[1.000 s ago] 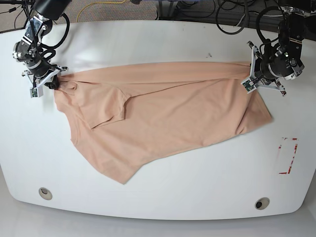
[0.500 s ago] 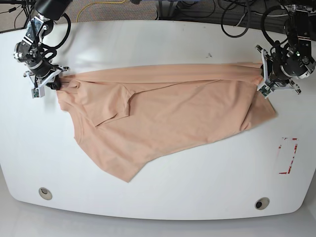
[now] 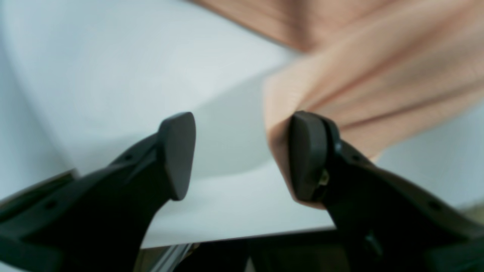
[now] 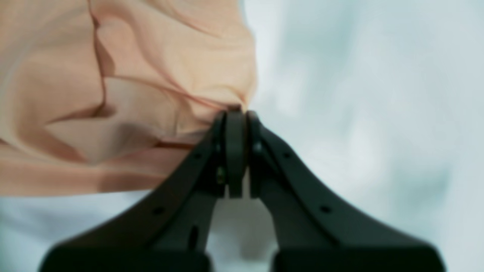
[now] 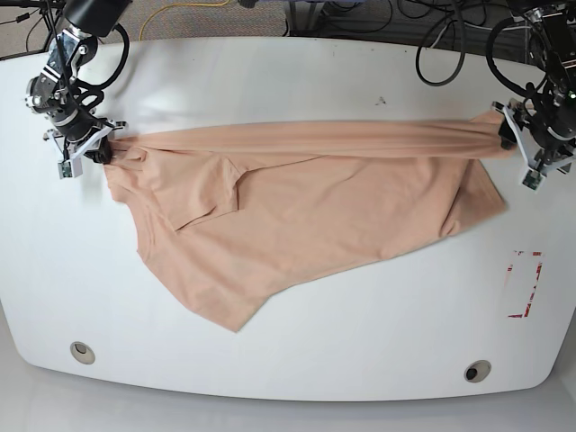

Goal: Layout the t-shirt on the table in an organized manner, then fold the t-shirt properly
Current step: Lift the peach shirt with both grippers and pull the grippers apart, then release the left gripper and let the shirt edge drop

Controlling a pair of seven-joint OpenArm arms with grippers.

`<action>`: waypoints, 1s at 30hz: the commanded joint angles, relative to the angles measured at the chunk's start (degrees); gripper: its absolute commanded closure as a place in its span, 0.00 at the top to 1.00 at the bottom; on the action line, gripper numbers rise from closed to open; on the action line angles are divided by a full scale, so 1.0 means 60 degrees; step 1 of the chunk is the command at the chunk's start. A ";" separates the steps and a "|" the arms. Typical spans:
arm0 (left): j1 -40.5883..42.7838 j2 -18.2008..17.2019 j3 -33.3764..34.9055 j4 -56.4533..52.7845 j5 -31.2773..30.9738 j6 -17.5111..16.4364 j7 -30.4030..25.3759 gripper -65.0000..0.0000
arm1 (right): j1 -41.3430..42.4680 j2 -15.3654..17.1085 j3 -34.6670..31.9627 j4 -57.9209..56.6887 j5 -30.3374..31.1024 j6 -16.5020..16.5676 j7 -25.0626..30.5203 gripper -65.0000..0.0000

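Observation:
The peach t-shirt (image 5: 297, 207) lies spread on the white table (image 5: 297, 360), its top edge pulled into a taut band from left to right. At the base view's left, my right gripper (image 5: 101, 148) is shut on the shirt's left corner; the right wrist view shows the fingers (image 4: 236, 117) pinching bunched fabric (image 4: 132, 94). At the base view's right, my left gripper (image 5: 513, 135) sits at the shirt's right tip. In the left wrist view its jaws (image 3: 242, 155) stand apart, and the cloth (image 3: 359, 83) rests against the inner face of one finger (image 3: 306, 155).
Two round grommet holes (image 5: 82, 352) (image 5: 477, 370) sit near the table's front edge. A red dashed rectangle (image 5: 524, 283) marks the right side. Black cables (image 5: 432, 36) hang beyond the back edge. A small dark speck (image 5: 381, 100) lies behind the shirt.
My left gripper has moved right, stretching the shirt's top edge longer, and its jaws have opened. My right gripper has stayed shut on the left corner, almost still.

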 commanded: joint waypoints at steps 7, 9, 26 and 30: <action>-0.1052 0.0188 -0.1542 0.0130 0.0268 0.0063 0.0693 0.54 | 0.0033 0.0226 0.0059 0.0139 -0.0154 -0.0173 -0.0029 0.00; -0.1052 0.0188 -0.1542 0.0130 0.0136 0.0063 0.0722 0.54 | 0.0033 0.0226 0.0059 0.0139 -0.0154 -0.0173 -0.0044 0.00; -0.1096 0.0437 -0.2758 -0.0925 -0.3747 0.0063 0.1725 0.54 | 0.0033 0.0035 0.0059 0.0154 -0.0154 -0.0173 -0.0044 0.00; -0.1096 0.0320 -0.3256 -0.2170 -0.5241 0.0063 0.1725 0.54 | 0.0018 0.0021 0.0074 0.0154 -0.0169 -0.0173 -0.0044 0.00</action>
